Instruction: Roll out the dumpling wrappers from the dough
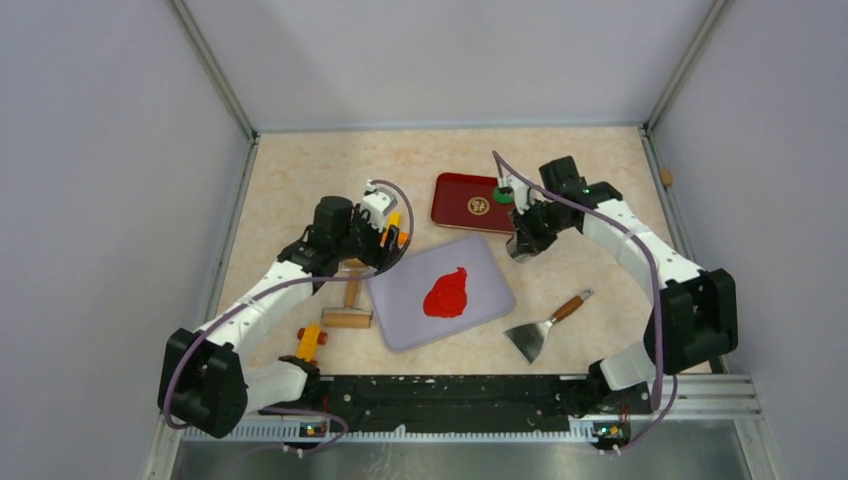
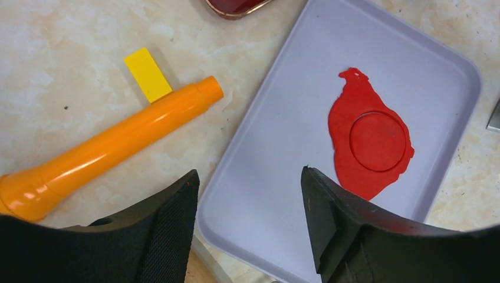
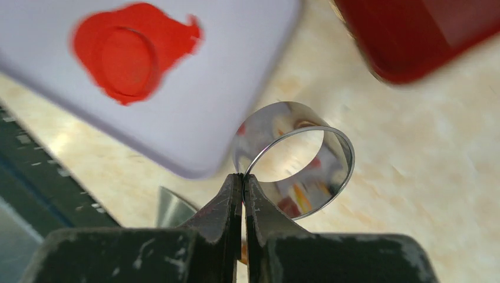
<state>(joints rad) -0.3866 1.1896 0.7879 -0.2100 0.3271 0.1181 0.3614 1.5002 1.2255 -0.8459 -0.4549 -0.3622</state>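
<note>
The dough (image 1: 447, 292) is a flattened red patch on the lilac board (image 1: 405, 320). A neat round disc (image 2: 377, 140) is outlined in the dough (image 2: 345, 106), still sitting inside the patch; it is a dumpling wrapper. My left gripper (image 2: 250, 177) is open and holds nothing, hovering over the board's left corner (image 2: 265, 153). In the top view it (image 1: 375, 258) is at the board's upper left. My right gripper (image 3: 243, 177) is shut on the rim of a shiny metal ring cutter (image 3: 330, 177), lifted off the board at its upper right (image 1: 522, 245).
An orange tool (image 2: 118, 141) and a yellow block (image 2: 147, 73) lie behind the board's left part. A wooden rolling pin (image 1: 347, 318) lies at the board's lower left. A scraper (image 1: 540, 330) lies to its right, and a dark red tray (image 1: 460, 195) behind it.
</note>
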